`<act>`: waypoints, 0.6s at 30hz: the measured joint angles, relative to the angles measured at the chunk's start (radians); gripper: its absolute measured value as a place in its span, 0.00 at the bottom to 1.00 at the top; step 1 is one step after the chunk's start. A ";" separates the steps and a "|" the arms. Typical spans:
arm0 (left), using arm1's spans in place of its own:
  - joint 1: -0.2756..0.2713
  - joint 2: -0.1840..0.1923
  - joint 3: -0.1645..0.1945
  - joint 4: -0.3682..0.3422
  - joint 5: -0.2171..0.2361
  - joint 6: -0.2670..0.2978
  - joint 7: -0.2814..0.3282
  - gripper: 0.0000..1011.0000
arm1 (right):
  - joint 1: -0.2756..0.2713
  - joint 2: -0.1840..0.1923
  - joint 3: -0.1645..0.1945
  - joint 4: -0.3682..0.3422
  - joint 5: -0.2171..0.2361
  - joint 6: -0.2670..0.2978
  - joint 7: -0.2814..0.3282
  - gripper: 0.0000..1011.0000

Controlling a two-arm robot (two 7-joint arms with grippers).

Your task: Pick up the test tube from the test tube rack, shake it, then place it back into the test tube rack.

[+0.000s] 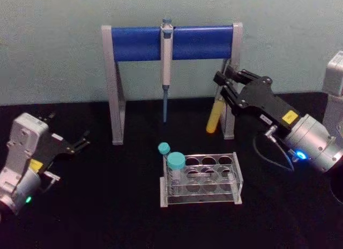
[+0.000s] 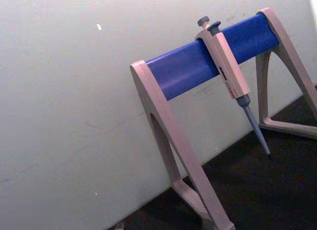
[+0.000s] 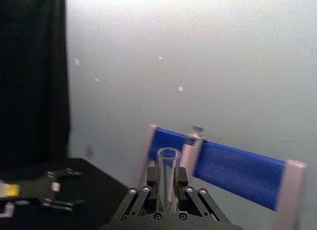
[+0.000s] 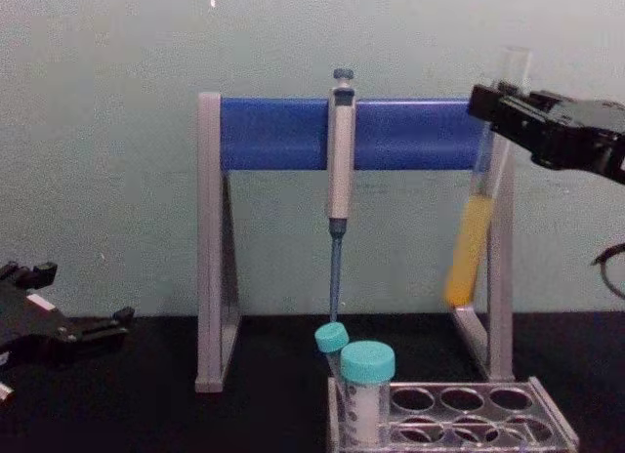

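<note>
With the pickup done, the right end effector (image 1: 222,83) is gripping the tilted test tube (image 1: 214,118) at upper right, clear of the test tube rack (image 1: 236,180) at lower centre, so the shake and the return are looking undone, while the left end effector (image 1: 68,131) is idling open at lower left.

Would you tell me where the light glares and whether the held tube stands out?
Right wrist view: glare washes the wall above the test tube. Chest view: its yellow liquid stands out against the wall, held in the right gripper. Head view: the black table shows no shadows.
</note>
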 joint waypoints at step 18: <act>0.000 0.000 0.000 0.000 0.000 0.000 0.000 0.99 | 0.013 0.132 -0.057 -0.036 0.120 0.101 0.173 0.23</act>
